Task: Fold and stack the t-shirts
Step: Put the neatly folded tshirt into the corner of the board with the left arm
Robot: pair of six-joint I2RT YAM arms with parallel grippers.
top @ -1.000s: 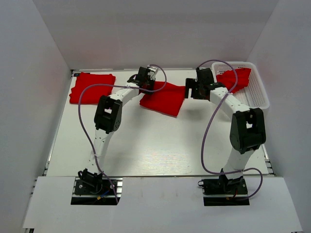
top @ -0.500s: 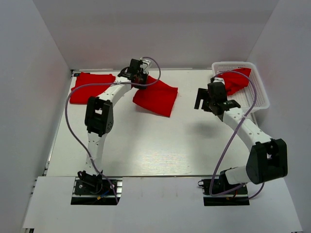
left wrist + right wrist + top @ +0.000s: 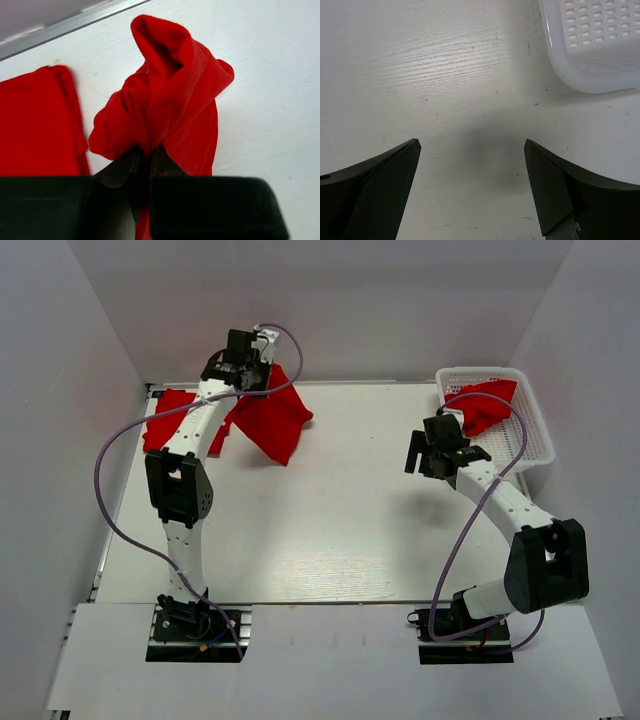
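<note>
My left gripper is shut on a folded red t-shirt and holds it up at the back left; the cloth hangs down from the jaws. In the left wrist view the t-shirt bunches above my closed left gripper. Another folded red t-shirt lies flat on the table at the far left, also seen in the left wrist view. A third red t-shirt lies in the white basket. My right gripper is open and empty over bare table.
The white basket stands at the back right, its corner showing in the right wrist view. White walls enclose the table on three sides. A metal rail runs along the back edge.
My left gripper has carried the red t-shirt leftward and up toward the flat t-shirt at the far left. My right arm has let go, drawn back toward the right and stayed open.
</note>
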